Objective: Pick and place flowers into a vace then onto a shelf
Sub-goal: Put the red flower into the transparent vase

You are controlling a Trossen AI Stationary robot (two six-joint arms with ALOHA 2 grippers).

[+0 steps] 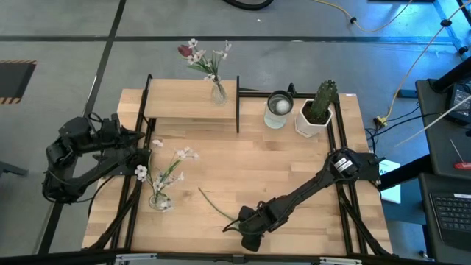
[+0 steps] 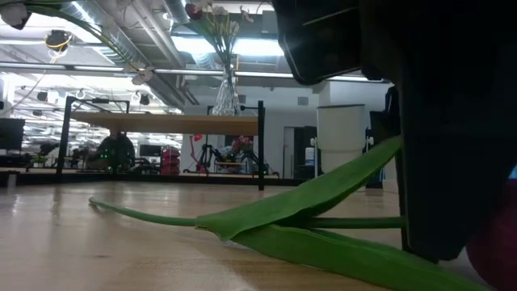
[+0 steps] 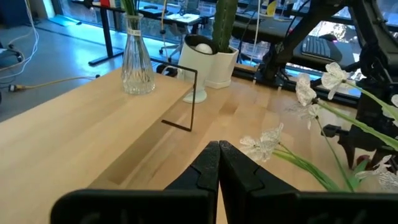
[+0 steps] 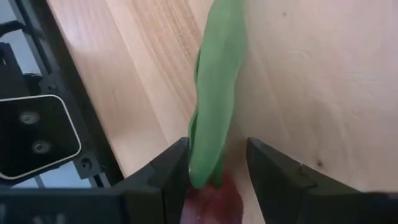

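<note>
Right claw [image 1: 249, 223]: low in the high view, just right of centre, down at the desk [image 1: 280, 169] surface over a loose tulip [image 1: 221, 210]. In the right wrist view its two fingers [image 4: 171, 177] stand partly apart, one on each side of the green leaf and the dark red head. A gap shows between the leaf and at least one finger. Whether the pads are pressing the flower cannot be told. The stem lies flat on the wood, running up and left from the claw in the high view. In the low view the leaf and stem [image 2: 266, 214] rest along the desk top.

Left claw [image 1: 143, 143]: at the left edge of the desk in the high view, beside the shelf's [image 1: 188, 103] left end. Fingers [image 3: 211, 165] are pressed together with nothing between them.

Other flowers: a glass vase [image 1: 218, 91] with white blossoms and a dark red head stands on the shelf, upper centre of the high view. A second vase [image 1: 159, 199] with white blossoms stands on the desk at lower left.

Also present: a metal cup [image 1: 278, 109] and a cactus in a white pot [image 1: 316, 114], upper right of the desk, right of the shelf.
</note>
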